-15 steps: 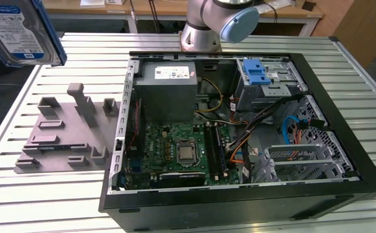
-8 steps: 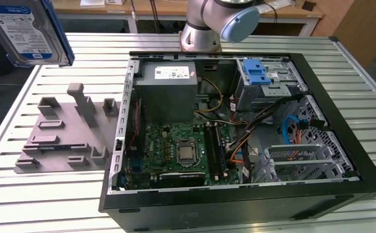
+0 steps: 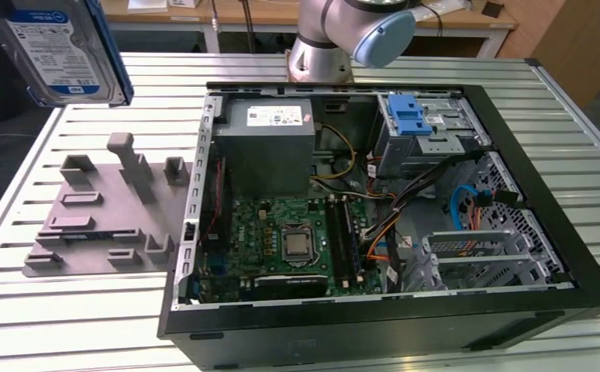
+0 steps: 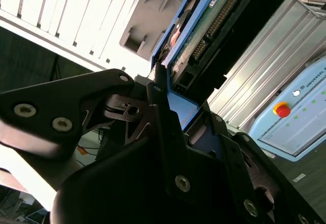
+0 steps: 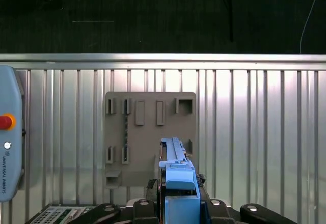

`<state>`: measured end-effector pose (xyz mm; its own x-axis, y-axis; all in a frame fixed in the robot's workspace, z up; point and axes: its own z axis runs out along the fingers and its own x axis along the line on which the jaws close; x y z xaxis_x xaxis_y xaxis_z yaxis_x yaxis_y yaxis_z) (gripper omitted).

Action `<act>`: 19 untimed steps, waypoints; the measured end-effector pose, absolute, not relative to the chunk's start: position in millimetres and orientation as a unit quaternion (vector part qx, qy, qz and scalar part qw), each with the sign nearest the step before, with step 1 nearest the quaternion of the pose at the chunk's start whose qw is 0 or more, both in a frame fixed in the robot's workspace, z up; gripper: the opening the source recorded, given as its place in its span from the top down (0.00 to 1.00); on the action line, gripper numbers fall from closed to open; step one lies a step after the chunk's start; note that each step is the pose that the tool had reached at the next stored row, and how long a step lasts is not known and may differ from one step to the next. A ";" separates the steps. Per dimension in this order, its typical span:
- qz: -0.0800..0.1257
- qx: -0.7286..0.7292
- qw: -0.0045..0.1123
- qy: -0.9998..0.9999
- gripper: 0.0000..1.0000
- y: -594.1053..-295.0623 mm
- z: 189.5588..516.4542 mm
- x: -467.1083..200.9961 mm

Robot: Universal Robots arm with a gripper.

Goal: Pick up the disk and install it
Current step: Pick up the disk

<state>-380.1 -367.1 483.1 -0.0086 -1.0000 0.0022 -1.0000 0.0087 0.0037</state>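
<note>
While jaws clamp it, the silver blue-framed disk hangs high above the slatted metal worktop, seemingly for clearance

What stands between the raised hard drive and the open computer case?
Nothing visible. The gripper holds the disk in the air over the grey fixture; the computer case beside it is open on top.

Silver disk framed blue; grey fixture plate; black computer case
</note>
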 end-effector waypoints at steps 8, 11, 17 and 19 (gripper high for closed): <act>-0.001 0.704 0.002 -0.710 0.64 -374.9 483.1 -375.6; -0.001 0.704 0.002 -0.710 0.64 -380.6 483.0 -374.2; -0.001 0.704 0.003 -0.710 0.64 -390.7 482.9 -370.2; -0.001 0.704 0.003 -0.710 0.64 -393.9 482.9 -368.1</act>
